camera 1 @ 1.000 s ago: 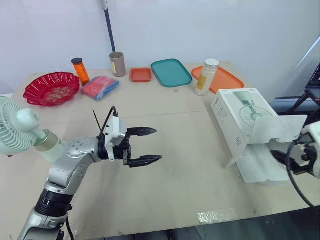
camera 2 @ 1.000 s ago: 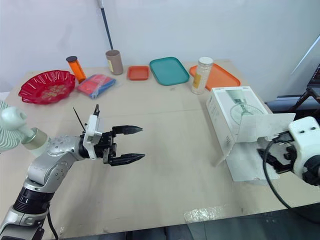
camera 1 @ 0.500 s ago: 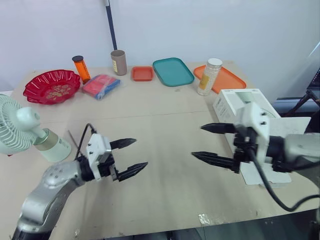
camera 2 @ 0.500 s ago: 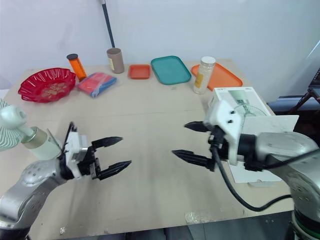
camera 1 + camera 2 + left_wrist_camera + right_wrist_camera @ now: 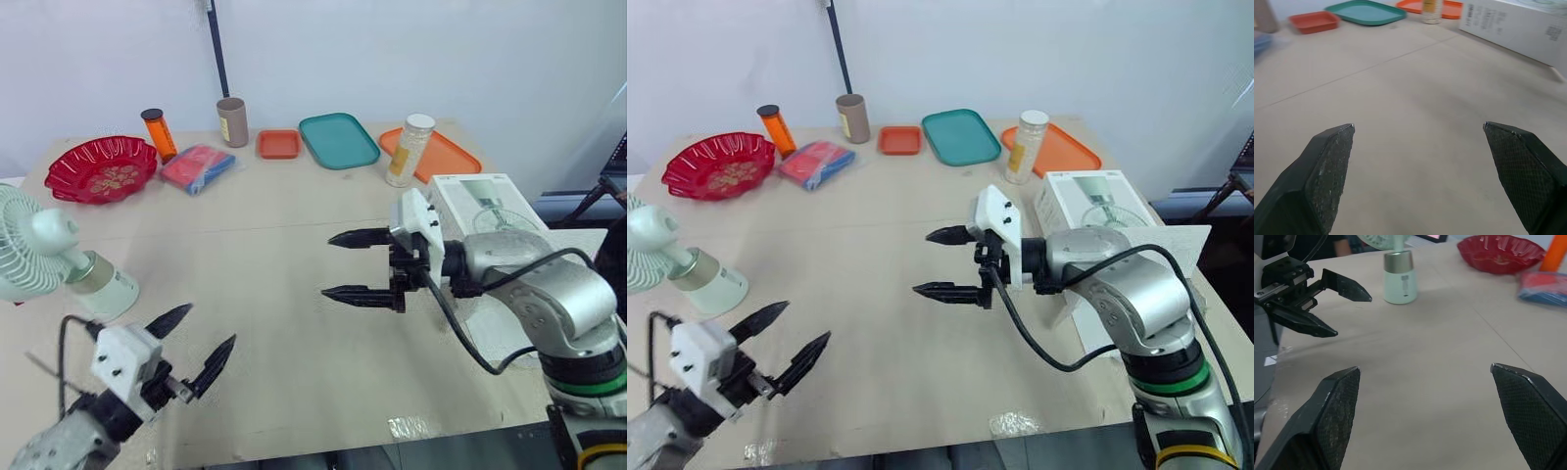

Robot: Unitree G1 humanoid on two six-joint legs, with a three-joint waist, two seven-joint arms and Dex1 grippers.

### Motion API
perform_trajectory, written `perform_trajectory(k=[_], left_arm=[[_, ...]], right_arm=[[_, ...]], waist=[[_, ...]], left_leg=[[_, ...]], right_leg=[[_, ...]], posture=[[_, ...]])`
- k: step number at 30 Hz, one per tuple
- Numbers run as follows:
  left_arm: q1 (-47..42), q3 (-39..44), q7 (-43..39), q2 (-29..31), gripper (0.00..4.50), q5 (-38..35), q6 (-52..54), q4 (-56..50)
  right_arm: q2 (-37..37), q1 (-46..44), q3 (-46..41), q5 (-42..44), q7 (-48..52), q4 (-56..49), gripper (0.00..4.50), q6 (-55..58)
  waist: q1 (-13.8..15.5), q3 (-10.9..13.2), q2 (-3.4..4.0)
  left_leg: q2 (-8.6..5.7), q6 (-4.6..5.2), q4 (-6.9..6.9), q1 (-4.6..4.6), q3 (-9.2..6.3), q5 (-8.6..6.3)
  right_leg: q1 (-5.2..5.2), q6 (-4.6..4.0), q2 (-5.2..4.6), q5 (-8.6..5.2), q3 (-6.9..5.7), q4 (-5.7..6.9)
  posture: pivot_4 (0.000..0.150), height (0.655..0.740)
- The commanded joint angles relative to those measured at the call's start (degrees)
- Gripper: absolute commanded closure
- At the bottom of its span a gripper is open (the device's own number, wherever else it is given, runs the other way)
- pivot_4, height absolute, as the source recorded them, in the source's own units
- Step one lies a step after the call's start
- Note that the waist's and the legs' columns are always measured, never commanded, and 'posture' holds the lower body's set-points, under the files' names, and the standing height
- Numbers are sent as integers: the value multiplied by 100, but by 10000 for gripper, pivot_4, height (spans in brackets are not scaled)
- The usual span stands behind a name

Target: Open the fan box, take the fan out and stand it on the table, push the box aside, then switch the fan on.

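Scene is a plain beige table [image 5: 294, 225] against a pale wall [image 5: 411, 59], with a dark pole [image 5: 217, 49] leaning at the back. Along the far edge sit a red bowl [image 5: 101, 168], an orange bottle [image 5: 157, 134], a red-and-blue packet [image 5: 196, 168], a brown cup [image 5: 232, 121], a small orange tray [image 5: 278, 145], a teal tray [image 5: 338, 140] and a jar [image 5: 409, 149] just beside a bigger orange tray [image 5: 446, 155]. The fan [image 5: 39, 250] stands upright at the table's left edge, well apart from the fan box [image 5: 485, 191] on the right, flap hanging open behind the right arm. Both grippers hover over bare tabletop — left gripper [image 5: 211, 323] near the front edge, right gripper [image 5: 327, 264] mid-table, each with fingers spread and holding nothing. The right wrist view catches the left gripper and the fan's base; the left wrist view gets the box's side.
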Motion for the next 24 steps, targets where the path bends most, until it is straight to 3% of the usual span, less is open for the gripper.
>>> perform_trajectory(k=[1,7,11,16,24], left_arm=[[728,465,418,-614,0,216,-600,-358],[1697,1064,759,-1668,0,424,-1561,-123],[1724,1669,1220,-2121,0,549,-2073,168],[1197,2110,1790,-2016,0,457,-1914,262],[23,2452,2551,-1340,0,558,-1155,525]], right_arm=[[131,-290,219,-216,295,326,1502,-412],[472,-595,575,-468,560,805,1502,-730],[631,-686,627,-445,632,880,1502,-708],[745,-671,696,-506,656,873,1502,-760],[881,-546,670,-497,435,650,1502,-666]], waist=[[-2,2,-5],[-15,13,-21],[-29,19,-30],[-27,20,-34],[-40,20,-36]], left_leg=[[1,0,1,2,0,0],[2,1,0,2,3,-1],[3,2,0,-4,1,-2],[3,3,2,-3,-3,-2],[6,2,1,-1,-5,-2]], right_leg=[[3,-2,1,-2,-1,0],[1,-4,6,-10,-2,-2],[-1,-5,7,-13,-4,-3],[1,-5,7,-12,-9,-2],[0,-11,9,-9,-12,1]], posture=[[1500,7400],[1500,7400],[1500,7400],[1500,7400],[1500,7400]])
